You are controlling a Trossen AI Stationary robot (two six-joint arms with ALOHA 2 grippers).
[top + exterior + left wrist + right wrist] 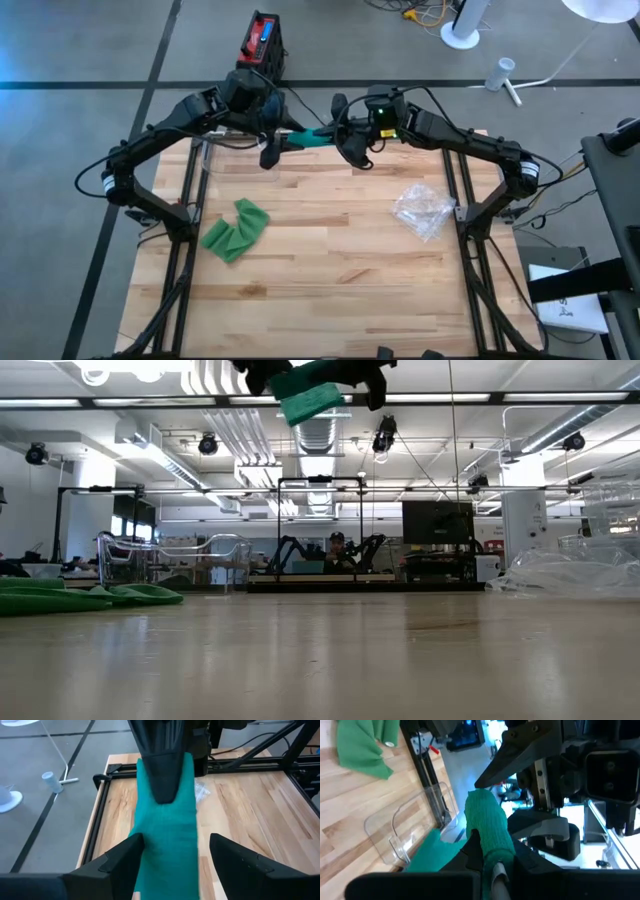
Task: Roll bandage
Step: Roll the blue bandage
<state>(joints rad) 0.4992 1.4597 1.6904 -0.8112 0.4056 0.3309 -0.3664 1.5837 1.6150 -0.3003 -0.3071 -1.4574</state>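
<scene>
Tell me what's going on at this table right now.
The right arm holds a teal bandage in the air over the far edge of the table. The right hand is shut on one end, and the left hand has its fingers spread around the strip. A second, green bandage lies crumpled on the left side of the table, and a clear plastic wrapper lies on the right.

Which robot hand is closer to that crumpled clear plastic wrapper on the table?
The right hand: it is raised above the table's far edge, on the wrapper's side. The left hand is farther across.
</scene>
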